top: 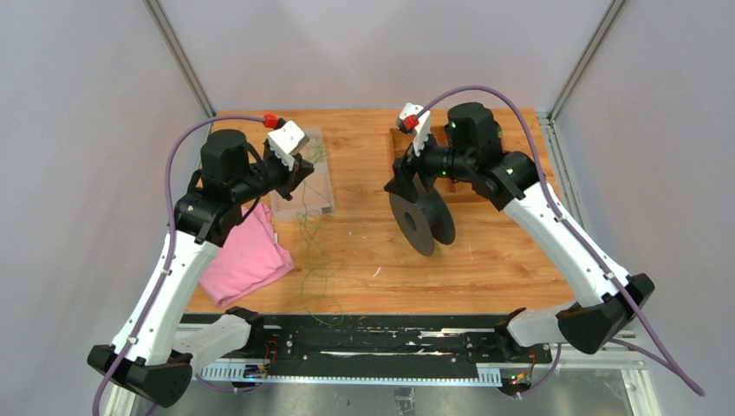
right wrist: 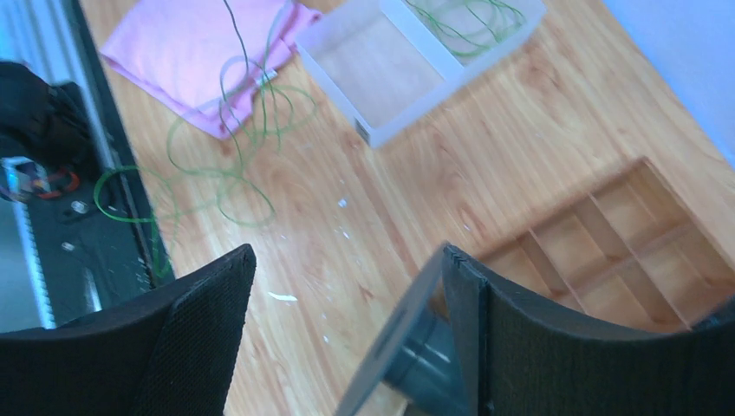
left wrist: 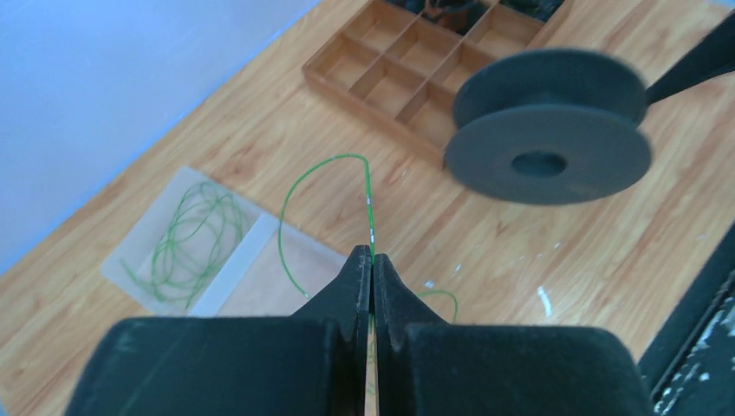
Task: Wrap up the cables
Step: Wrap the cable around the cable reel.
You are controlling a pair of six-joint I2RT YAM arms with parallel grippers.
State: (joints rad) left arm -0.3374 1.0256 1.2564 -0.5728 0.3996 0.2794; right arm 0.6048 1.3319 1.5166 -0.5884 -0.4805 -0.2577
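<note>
A thin green cable lies in loose loops on the table and over its front edge. My left gripper is shut on one end of it; in the left wrist view the cable arcs up out of the closed tips. The black spool stands tilted at the table's middle, also in the left wrist view. My right gripper is at the spool. In the right wrist view its jaws stand wide apart; a blurred spool flange lies against the right finger, the left finger is clear.
A clear tray by the left gripper holds another green coil. A pink cloth lies at the left front. A wooden compartment tray sits behind the spool. The cable tangle lies between cloth and spool.
</note>
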